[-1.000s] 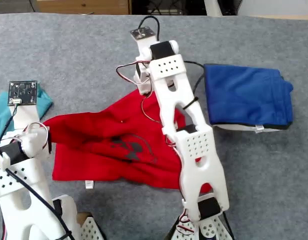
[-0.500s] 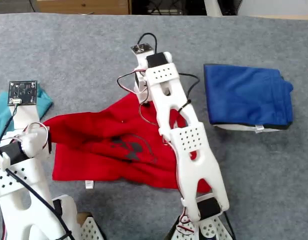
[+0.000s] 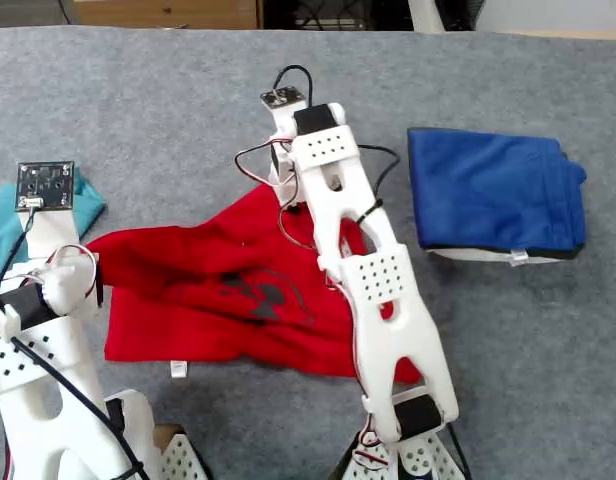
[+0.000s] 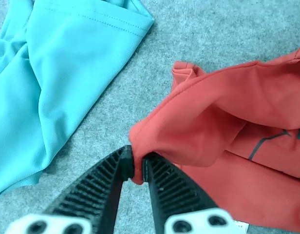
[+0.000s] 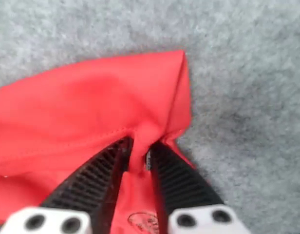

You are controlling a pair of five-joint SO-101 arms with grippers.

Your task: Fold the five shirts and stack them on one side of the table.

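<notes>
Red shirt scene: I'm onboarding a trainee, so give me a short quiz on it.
1. True or false: both arms' jaws are shut on the red shirt.
2. Which lies folded at the right side of the table? A) red shirt B) blue shirt C) yellow shirt
3. What colour is the loose shirt beside the left arm?
Key: 1 true; 2 B; 3 teal.
</notes>
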